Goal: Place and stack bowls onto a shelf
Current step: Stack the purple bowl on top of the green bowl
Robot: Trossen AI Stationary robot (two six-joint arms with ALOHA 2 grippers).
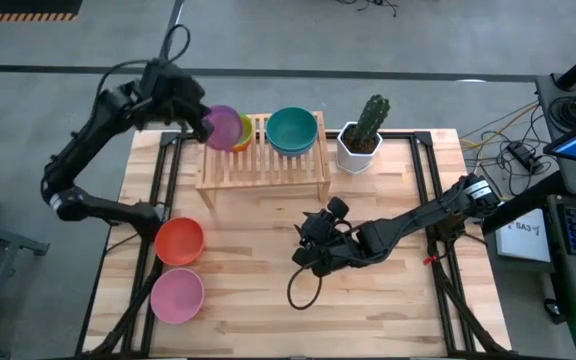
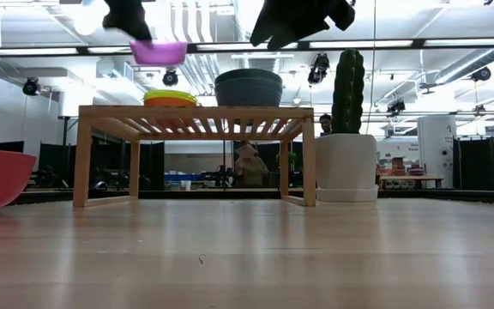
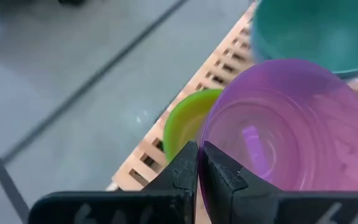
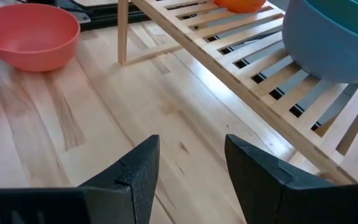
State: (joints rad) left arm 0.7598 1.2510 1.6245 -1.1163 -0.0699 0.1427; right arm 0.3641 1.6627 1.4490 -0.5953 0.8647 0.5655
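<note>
My left gripper (image 3: 199, 167) is shut on a purple bowl (image 1: 223, 126), held in the air over the shelf's (image 1: 263, 165) left end. Under it a lime green bowl (image 3: 188, 124) tops a small stack (image 2: 170, 99) on the slats. A teal bowl (image 1: 292, 130) sits in a blue one (image 4: 328, 43) at the shelf's right end. A red-orange bowl (image 1: 179, 241) and a pink bowl (image 1: 176, 296) rest on the table at the near left. My right gripper (image 4: 191, 168) hovers open over the table in front of the shelf, with nothing between its fingers. My left gripper pinches the purple bowl's rim (image 3: 207, 155) on the side toward the arm, one finger inside the bowl and one outside. The fingers slant down from the table's far left. The bowl hangs mouth up and about level (image 2: 158, 51), clear of the stack below.
A white pot with a cactus (image 1: 360, 140) stands on the table just right of the shelf. Bare tabletop (image 1: 388, 310) lies in front of the shelf and to the near right. A black cable loop (image 1: 303, 290) hangs under my right arm.
</note>
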